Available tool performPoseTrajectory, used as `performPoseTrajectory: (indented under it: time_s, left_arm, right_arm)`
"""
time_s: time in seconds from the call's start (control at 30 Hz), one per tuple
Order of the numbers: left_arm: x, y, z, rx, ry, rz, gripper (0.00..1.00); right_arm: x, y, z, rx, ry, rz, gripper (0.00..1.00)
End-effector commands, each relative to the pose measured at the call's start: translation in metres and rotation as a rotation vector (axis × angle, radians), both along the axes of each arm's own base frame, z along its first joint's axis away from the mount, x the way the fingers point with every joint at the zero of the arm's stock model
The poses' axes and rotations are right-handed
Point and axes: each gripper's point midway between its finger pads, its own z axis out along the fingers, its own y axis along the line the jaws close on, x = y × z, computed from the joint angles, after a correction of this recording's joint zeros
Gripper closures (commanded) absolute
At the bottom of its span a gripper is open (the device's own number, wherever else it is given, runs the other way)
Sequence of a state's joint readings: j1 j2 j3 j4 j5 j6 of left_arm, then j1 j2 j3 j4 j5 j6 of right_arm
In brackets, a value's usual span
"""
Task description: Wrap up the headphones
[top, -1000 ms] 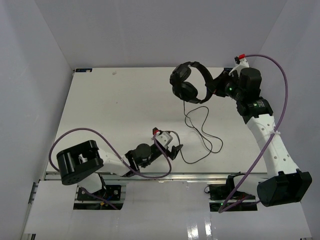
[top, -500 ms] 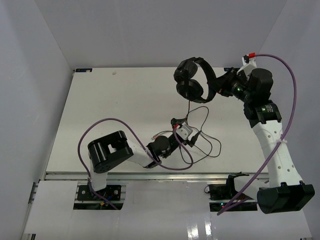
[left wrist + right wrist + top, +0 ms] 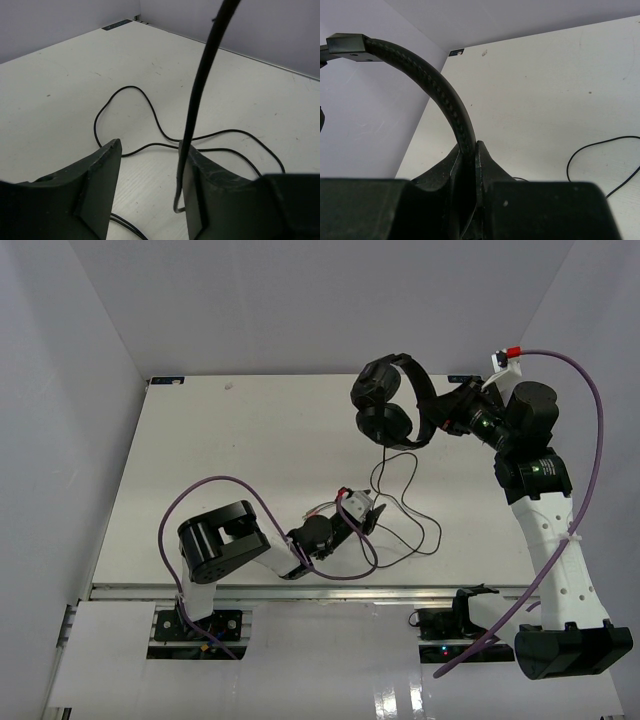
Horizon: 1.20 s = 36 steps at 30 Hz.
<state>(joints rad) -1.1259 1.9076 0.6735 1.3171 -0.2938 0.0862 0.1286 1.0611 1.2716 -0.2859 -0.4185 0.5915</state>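
The right tool [image 3: 438,421] is clamped tight on the headphones [image 3: 385,410], holding them lifted off the bench [image 3: 230,460] toward its 1 o'clock corner in the top view. In the right wrist view both fingers are pressed flat against the stitched headband [image 3: 437,82], which arches up and off toward 10 o'clock. The thin black cable [image 3: 378,462] hangs from the earcups toward 6 o'clock and ends in loose loops lying on the bench. The left tool [image 3: 370,513] sits low at those loops, its jaws apart. In its wrist view the cable descends between the fingers [image 3: 102,172], close against the one on the 3 o'clock side, with more loops beyond at 12 o'clock.
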Motion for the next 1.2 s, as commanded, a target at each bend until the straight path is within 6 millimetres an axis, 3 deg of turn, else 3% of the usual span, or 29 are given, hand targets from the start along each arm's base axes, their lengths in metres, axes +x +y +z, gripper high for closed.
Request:
performPoseTrajectory:
  time_s: [0.0,0.33,0.5,0.73,0.83,0.87,0.9,1.07,1.1,1.17]
  left_arm:
    - [-0.004,-0.007,0.018,-0.088,0.000,-0.037,0.47]
    - [-0.017,-0.003,0.013,-0.078,0.025,-0.110,0.99]
    - [-0.031,0.026,0.005,-0.079,0.098,-0.180,1.00]
    - [-0.047,0.070,0.013,-0.058,0.247,-0.338,1.00]
    - [-0.043,0.087,0.015,-0.030,0.313,-0.359,1.00]
    - [-0.032,0.097,0.017,-0.029,0.326,-0.337,1.00]
    - [-0.031,0.096,0.028,-0.031,0.323,-0.377,1.00]
    - [-0.016,0.116,0.033,0.036,0.502,-0.409,1.00]
    - [-0.006,0.117,0.049,0.030,0.494,-0.410,1.00]
    - [-0.004,0.119,0.062,0.049,0.549,-0.441,1.00]
  right_arm:
    - [-0.008,0.003,0.032,0.045,-0.094,0.026,0.92]
    - [-0.008,0.000,0.029,0.026,-0.099,0.021,0.92]
    - [-0.021,0.006,0.027,-0.059,-0.169,0.108,0.92]
    - [-0.064,0.032,-0.002,-0.161,-0.303,0.421,0.92]
    - [-0.082,0.037,-0.007,-0.220,-0.359,0.526,0.92]
    - [-0.085,0.036,-0.008,-0.271,-0.417,0.546,0.92]
    - [-0.089,0.036,-0.008,-0.295,-0.439,0.559,0.92]
    - [-0.105,0.029,-0.020,-0.471,-0.533,0.616,0.92]
    - [-0.104,0.025,-0.027,-0.523,-0.527,0.609,0.92]
    - [-0.101,0.018,-0.037,-0.593,-0.517,0.592,0.92]
